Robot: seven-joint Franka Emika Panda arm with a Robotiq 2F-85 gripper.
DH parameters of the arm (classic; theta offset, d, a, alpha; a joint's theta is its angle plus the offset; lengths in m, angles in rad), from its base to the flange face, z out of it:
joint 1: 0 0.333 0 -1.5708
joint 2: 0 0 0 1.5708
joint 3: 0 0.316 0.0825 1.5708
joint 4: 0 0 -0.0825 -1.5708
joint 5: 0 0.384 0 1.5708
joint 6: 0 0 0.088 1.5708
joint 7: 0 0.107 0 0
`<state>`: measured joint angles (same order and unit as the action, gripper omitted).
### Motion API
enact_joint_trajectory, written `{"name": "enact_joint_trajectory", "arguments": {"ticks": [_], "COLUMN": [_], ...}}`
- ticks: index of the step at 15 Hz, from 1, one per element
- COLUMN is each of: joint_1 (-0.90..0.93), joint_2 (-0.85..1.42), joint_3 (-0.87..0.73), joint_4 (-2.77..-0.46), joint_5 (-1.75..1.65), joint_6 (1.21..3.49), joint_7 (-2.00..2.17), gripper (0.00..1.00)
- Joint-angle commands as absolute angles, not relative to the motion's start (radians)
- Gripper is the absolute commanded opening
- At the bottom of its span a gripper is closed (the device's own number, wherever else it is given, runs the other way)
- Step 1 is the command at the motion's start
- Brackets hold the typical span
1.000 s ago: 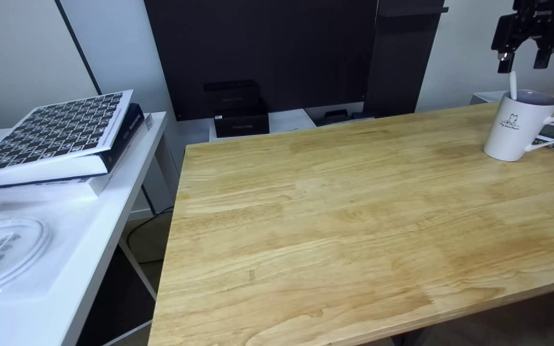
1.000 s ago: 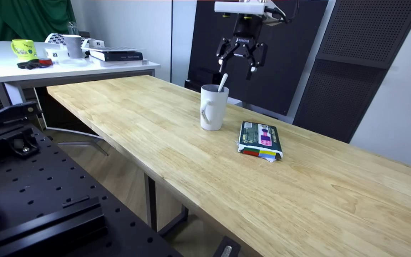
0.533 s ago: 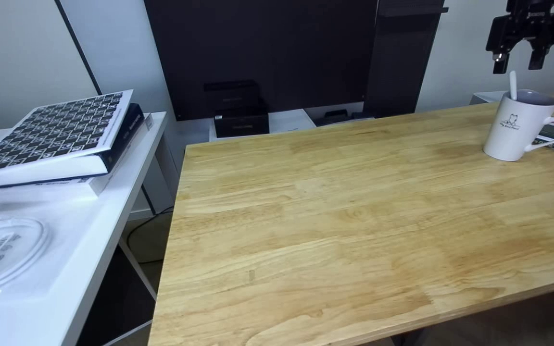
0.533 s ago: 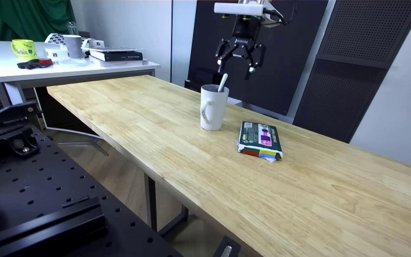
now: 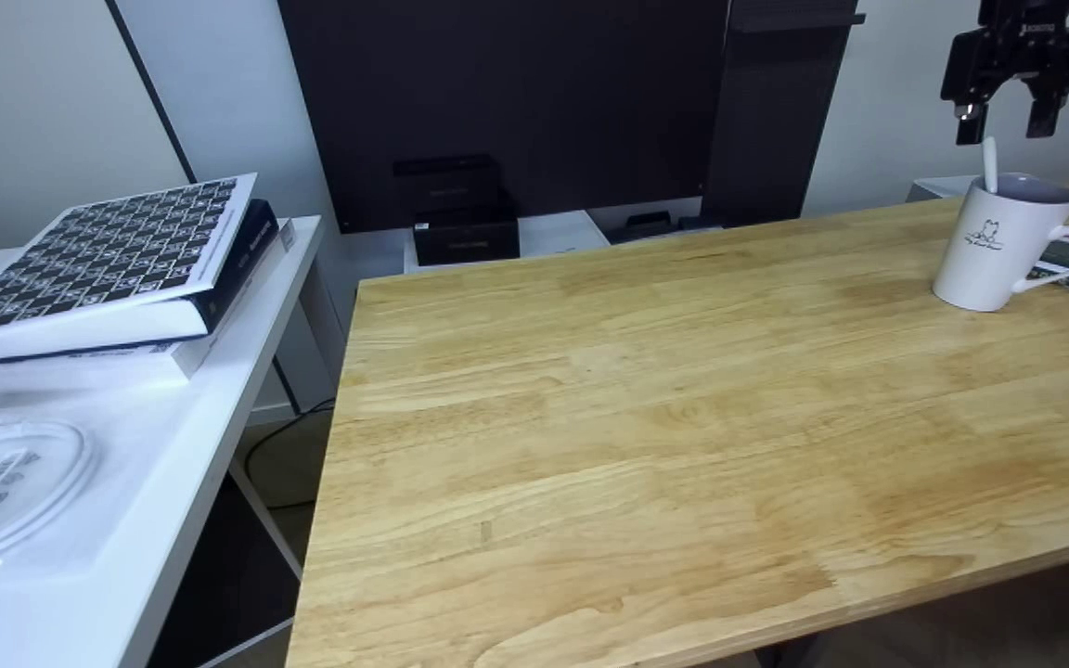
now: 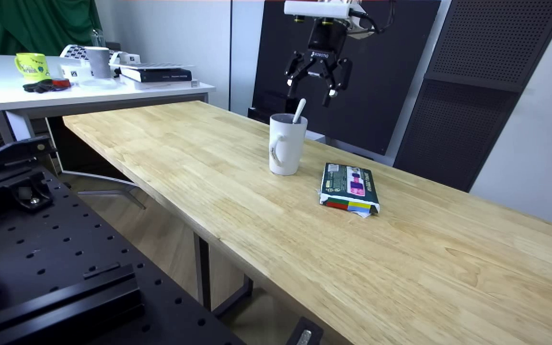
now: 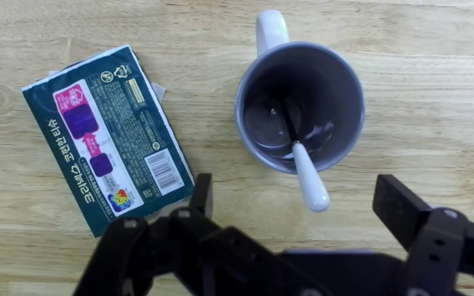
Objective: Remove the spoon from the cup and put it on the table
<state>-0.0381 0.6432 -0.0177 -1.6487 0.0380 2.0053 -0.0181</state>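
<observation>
The white cup point(image 7: 338, 88) stands upright on the wooden table point(image 7: 422, 123); it shows in both exterior views point(image 5: 985, 260) point(image 6: 285, 153). The spoon point(image 7: 311, 183) leans inside it, its pale handle sticking out over the rim; the handle also shows in both exterior views point(image 5: 990, 165) point(image 6: 299, 110). The spoon's lower end is dark and hard to see inside the cup. My gripper point(image 7: 300, 193) is open and empty. In both exterior views the gripper point(image 5: 1006, 136) point(image 6: 308, 98) hangs above the cup. In the wrist view the handle tip appears between the fingers, touching neither.
A dark green packet point(image 6: 350, 187) lies on the table near the cup; it also shows in the wrist view point(image 7: 109, 139). A white table point(image 5: 219, 408) with books point(image 5: 108, 269) stands beside the wooden one. A black perforated base plate point(image 6: 79, 268) is in the foreground.
My gripper has shifted slightly left in an exterior view. It stays open. The cup and spoon have not moved.
</observation>
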Motion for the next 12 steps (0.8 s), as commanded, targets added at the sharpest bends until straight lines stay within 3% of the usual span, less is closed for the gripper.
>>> {"name": "enact_joint_trajectory", "arguments": {"ticks": [1,8,9,10,12], "joint_1": [-0.039,-0.043,-0.042,-0.042,-0.041], "joint_2": [0.65,0.67,0.673,0.675,0.678], "joint_3": [-0.018,-0.017,-0.018,-0.018,-0.019], "joint_4": [-1.629,-1.626,-1.624,-1.623,-1.623], "joint_5": [0.048,0.051,0.051,0.05,0.049], "joint_6": [1.991,1.998,1.998,1.998,1.997], "joint_7": [0.007,0.0,0.004,0.004,0.005], "gripper": [1.0,1.0,0.75,0.74,0.6]}}
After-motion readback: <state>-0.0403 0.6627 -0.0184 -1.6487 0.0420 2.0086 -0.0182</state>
